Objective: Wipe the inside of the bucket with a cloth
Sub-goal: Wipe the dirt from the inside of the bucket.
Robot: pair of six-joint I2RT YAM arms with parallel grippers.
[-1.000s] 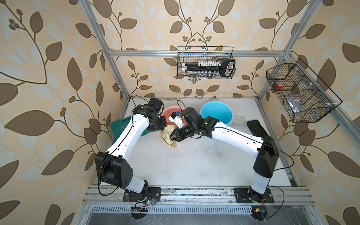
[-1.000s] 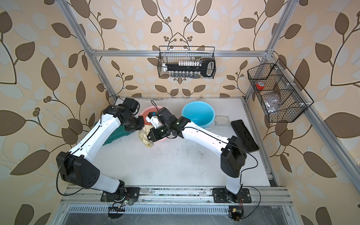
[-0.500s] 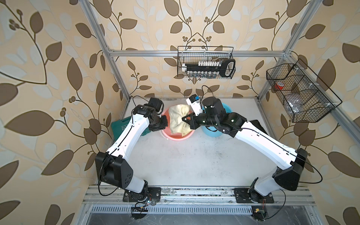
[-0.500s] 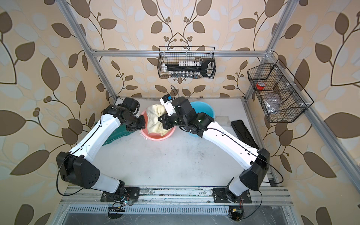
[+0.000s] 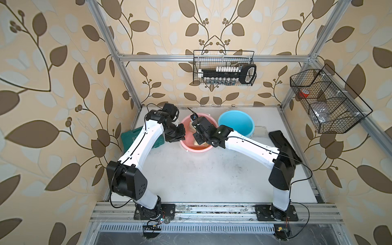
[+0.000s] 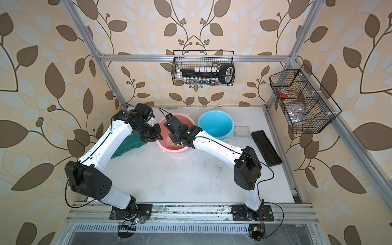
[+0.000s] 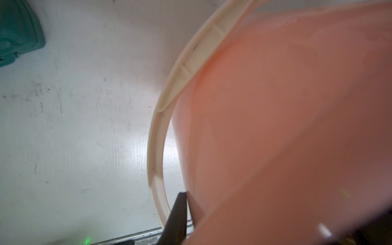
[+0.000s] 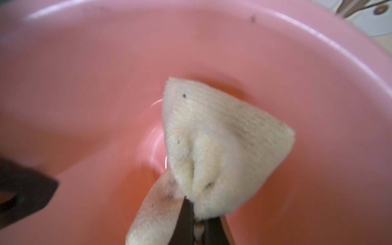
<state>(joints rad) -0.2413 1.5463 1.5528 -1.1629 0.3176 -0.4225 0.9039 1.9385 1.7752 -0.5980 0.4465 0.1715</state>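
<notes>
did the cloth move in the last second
yes, the cloth went from outside the pink bucket, by its near-left rim, to inside it

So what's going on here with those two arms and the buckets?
Two robot arms are set to wipe out a bucket. The right gripper is pinched shut on a pale yellow cloth and holds it inside the pink bucket, up near the rim. The left gripper is clamped on that bucket's edge, apparently steadying it. A blue bucket stands beside it, and neither arm is touching it.
</notes>
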